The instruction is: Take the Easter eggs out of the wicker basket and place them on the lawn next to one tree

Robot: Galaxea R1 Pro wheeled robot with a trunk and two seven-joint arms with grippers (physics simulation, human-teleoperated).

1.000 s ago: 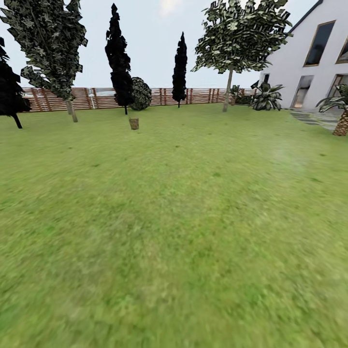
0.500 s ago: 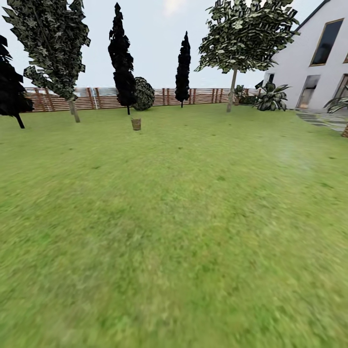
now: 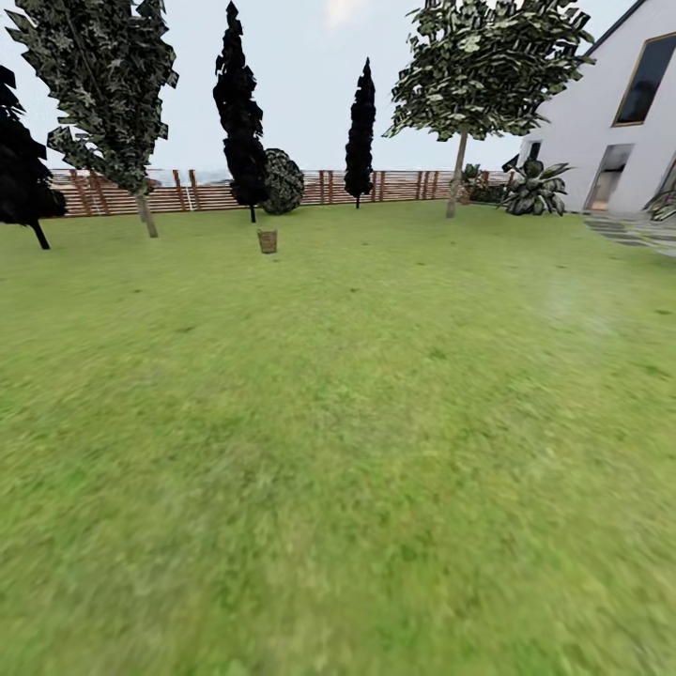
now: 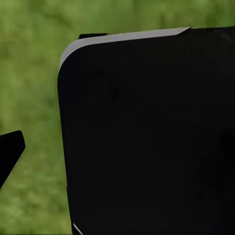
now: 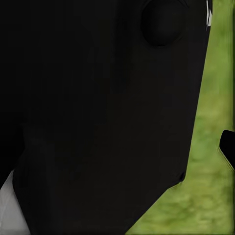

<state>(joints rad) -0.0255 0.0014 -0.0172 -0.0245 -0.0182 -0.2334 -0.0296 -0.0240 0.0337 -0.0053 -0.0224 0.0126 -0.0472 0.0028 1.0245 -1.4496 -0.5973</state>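
Note:
The wicker basket stands far off on the lawn, small and tan, in front of a dark conical tree. The Easter eggs are not visible at this distance. Two trees with pale trunks and leafy crowns stand on the grass: one at the far left, the other at the far right. In the left wrist view a black fingertip juts over the grass beside a black body panel. The right wrist view has a similar black tip beside dark robot body. Neither view shows how the jaws stand.
A wooden fence closes the far side of the garden. Dark narrow conical trees and a round bush stand before it. A white house, a broad-leaved plant and grey stepping stones lie at the right.
The whole head view has slid slightly to the right and the far things look a touch closer, so the camera has moved. Nothing in the garden has moved.

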